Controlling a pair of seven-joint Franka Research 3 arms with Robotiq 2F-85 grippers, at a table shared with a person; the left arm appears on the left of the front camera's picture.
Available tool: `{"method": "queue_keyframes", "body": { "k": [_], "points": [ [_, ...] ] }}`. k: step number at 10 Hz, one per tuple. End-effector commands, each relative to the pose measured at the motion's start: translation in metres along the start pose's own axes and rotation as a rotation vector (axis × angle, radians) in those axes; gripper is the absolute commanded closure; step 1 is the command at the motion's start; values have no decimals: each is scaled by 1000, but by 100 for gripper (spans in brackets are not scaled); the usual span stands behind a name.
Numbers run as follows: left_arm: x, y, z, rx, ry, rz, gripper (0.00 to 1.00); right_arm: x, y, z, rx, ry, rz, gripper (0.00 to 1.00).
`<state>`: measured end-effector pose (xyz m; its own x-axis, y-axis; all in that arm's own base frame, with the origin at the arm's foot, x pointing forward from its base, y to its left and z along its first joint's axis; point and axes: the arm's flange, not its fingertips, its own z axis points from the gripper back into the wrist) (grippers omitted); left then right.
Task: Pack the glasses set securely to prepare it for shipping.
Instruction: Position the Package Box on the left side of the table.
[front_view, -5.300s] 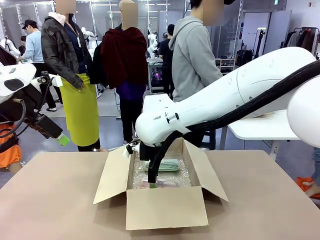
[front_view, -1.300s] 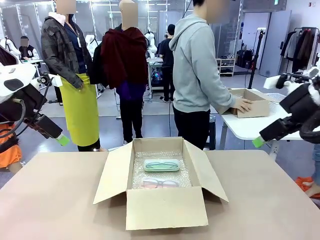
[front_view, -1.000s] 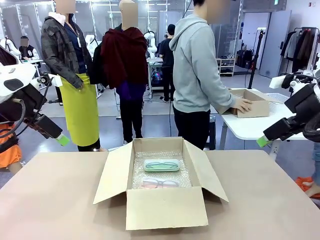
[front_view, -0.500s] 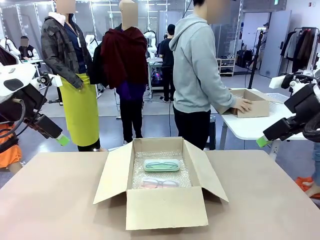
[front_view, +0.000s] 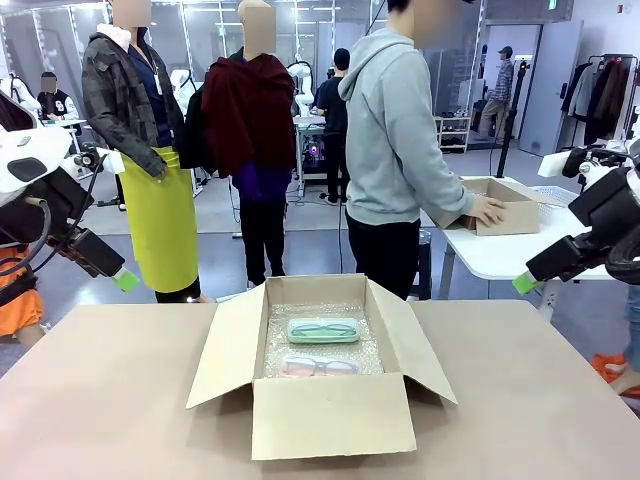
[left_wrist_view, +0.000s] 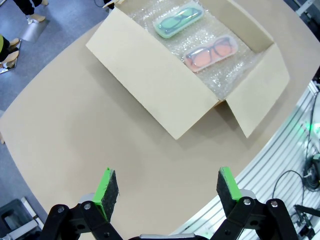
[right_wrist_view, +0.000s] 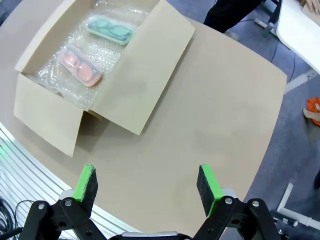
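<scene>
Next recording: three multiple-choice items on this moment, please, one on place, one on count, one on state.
1. The mint case lies, against the pink case:
A. farther from the robot
B. nearer the robot
C. on top of it
2. Cases in the box:
A. one
B. two
C. three
3. The box's flaps are:
A. taped shut
B. folded in
C. open
Answers: 1 A, the front view shows it behind the pink one, apart from it. 2 B, both lie on the bubble wrap. 3 C, the side flaps spread outward.
</scene>
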<state>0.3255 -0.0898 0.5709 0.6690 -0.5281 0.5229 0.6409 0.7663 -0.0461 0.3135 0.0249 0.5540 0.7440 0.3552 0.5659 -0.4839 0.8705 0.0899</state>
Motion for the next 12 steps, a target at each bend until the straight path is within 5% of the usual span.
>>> {"method": "queue_keyframes", "body": {
  "k": [1,5,8,12],
  "points": [
    [1,2,1,-13,-24,-9,0,0,0,0,1,-1,-3,0],
    [11,15,-8,-30,29,82,0,0,0,0,1,-1,-3,0],
    [29,70,-44,-223,74,335,0,0,0,0,1,-1,-3,0],
    [0,123,-123,-497,39,536,0,0,0,0,1,-1,-3,0]
  ]
}}
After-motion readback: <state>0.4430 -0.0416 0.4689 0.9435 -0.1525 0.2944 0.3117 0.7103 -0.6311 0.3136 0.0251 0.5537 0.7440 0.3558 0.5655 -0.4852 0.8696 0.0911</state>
